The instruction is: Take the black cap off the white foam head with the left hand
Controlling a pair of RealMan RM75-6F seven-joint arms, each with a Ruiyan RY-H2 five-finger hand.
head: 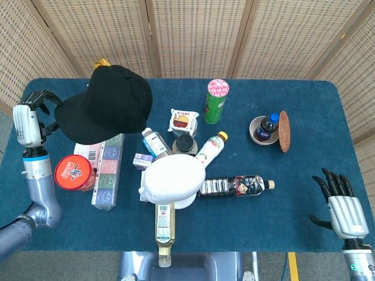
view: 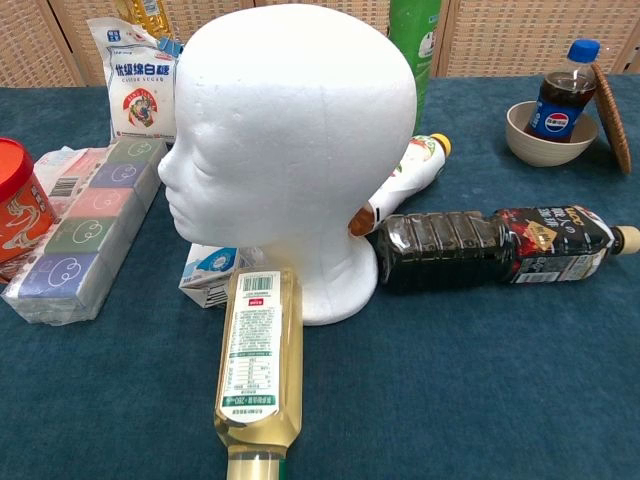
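Note:
The black cap is off the white foam head and hangs over the back-left items in the head view, brim pointing left. My left hand is at the brim's left edge, dark fingers curled above it and thumb below, holding it there. The chest view does not show the cap or either hand. The foam head stands bare near the table's front middle, facing left in the chest view. My right hand rests at the front right, fingers spread, with nothing in it.
Around the head lie a yellow bottle, a dark drink bottle and a small carton. Tissue packs and a red tub sit left. A green can and a bowl with a cola bottle stand further back.

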